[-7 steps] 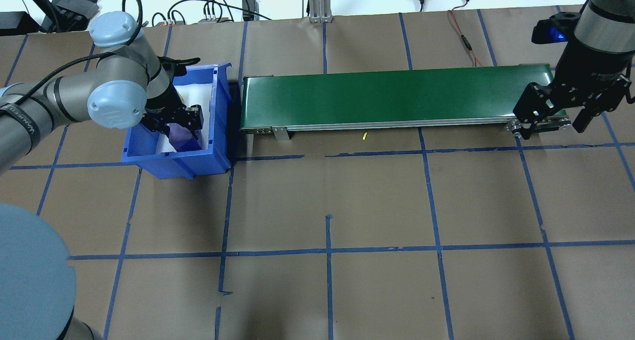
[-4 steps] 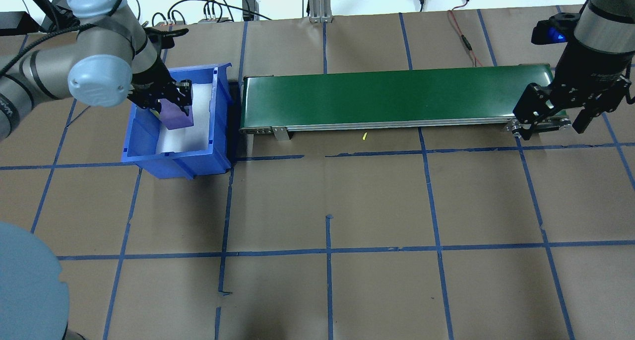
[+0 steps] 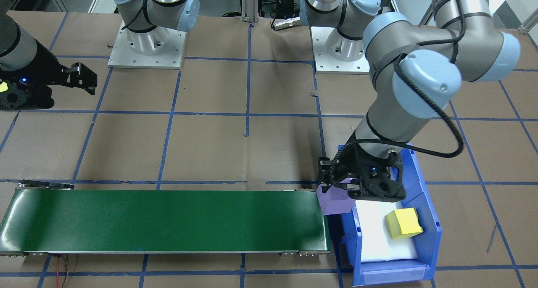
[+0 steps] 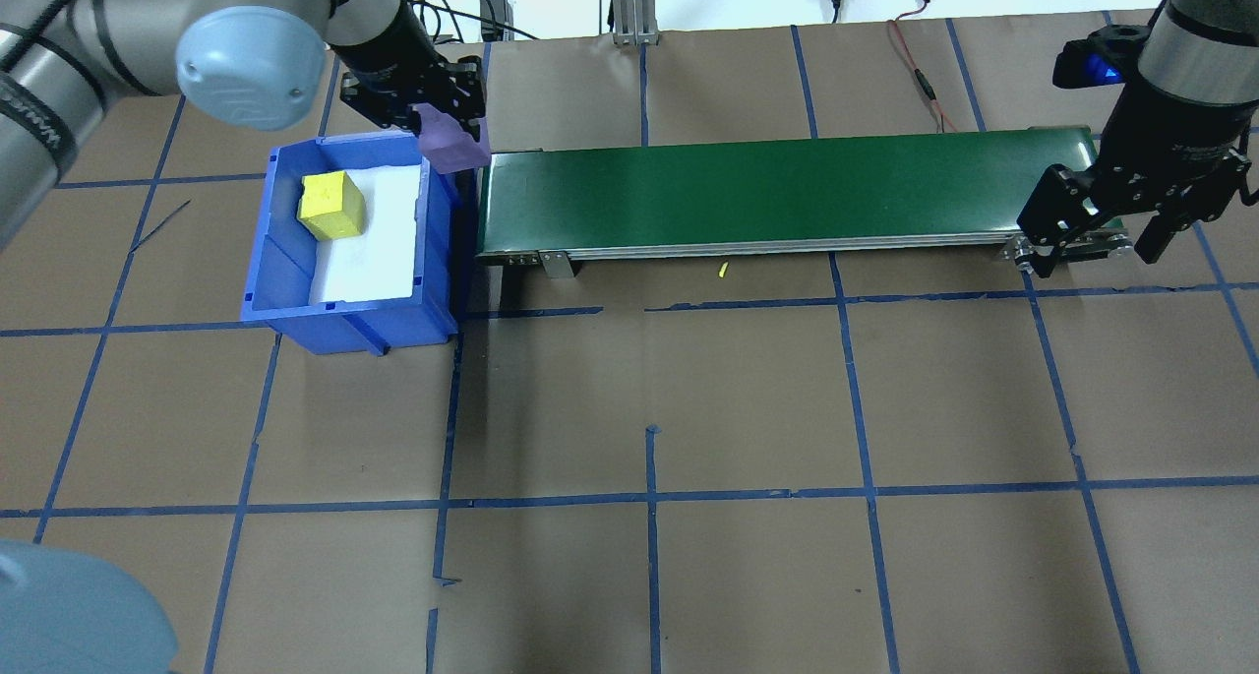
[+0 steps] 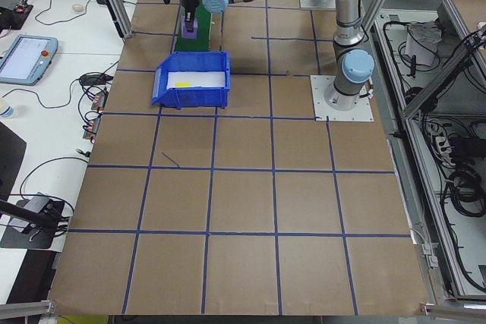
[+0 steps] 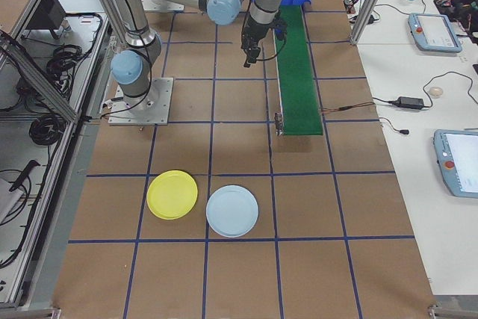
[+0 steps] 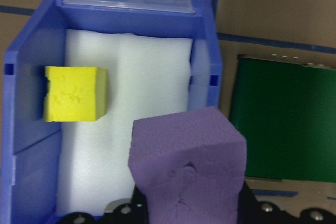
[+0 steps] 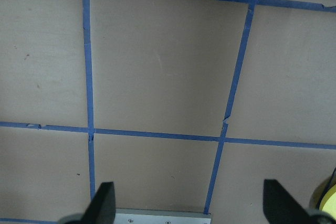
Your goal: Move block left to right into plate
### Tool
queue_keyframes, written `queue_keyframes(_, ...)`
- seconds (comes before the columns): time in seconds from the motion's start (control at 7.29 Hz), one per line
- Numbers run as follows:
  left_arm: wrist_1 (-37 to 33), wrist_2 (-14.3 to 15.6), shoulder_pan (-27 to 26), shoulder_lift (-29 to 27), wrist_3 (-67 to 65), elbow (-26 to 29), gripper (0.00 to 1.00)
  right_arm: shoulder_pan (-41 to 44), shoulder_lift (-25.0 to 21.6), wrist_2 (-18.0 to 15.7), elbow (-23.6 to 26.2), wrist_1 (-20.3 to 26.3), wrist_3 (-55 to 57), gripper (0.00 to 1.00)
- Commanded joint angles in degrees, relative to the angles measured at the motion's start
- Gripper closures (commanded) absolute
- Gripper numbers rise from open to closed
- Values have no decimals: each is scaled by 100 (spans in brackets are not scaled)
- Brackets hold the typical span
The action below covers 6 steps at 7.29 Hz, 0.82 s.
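Above the near end of the green conveyor (image 4: 787, 197), just past the blue bin (image 4: 285, 300), our left fingers (image 4: 433, 113) clamp the purple block (image 4: 452, 148), so we should lower it squarely mid-belt before releasing, while our right fingers (image 4: 1151, 246), spread empty, wait at the conveyor's far end

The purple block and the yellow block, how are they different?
The purple block hangs in the left claw, up over the blue bin's edge; the yellow block rests inside the bin on white padding. Purple looks taller, yellow squarer. Both look like foam.
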Motion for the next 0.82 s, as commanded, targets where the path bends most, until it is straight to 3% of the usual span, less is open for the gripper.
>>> queue_keyframes(0.0, 500, 40, -378, -521, 133, -41, 63, 0, -5, 0, -2, -19, -1, 0)
queue_keyframes(0.14, 614, 23, -405, -602, 151, -59, 62, 0, -5, 0, -2, -27, -1, 0)
queue_keyframes(0.41, 798, 40, -414, -637, 116, -391, 49, 0, -5, 0, -2, -36, -1, 0)
queue_keyframes(0.69, 1063, 31, -414, -620, -119, -472, 5, 0, -5, -9, -2, -141, -18, 0)
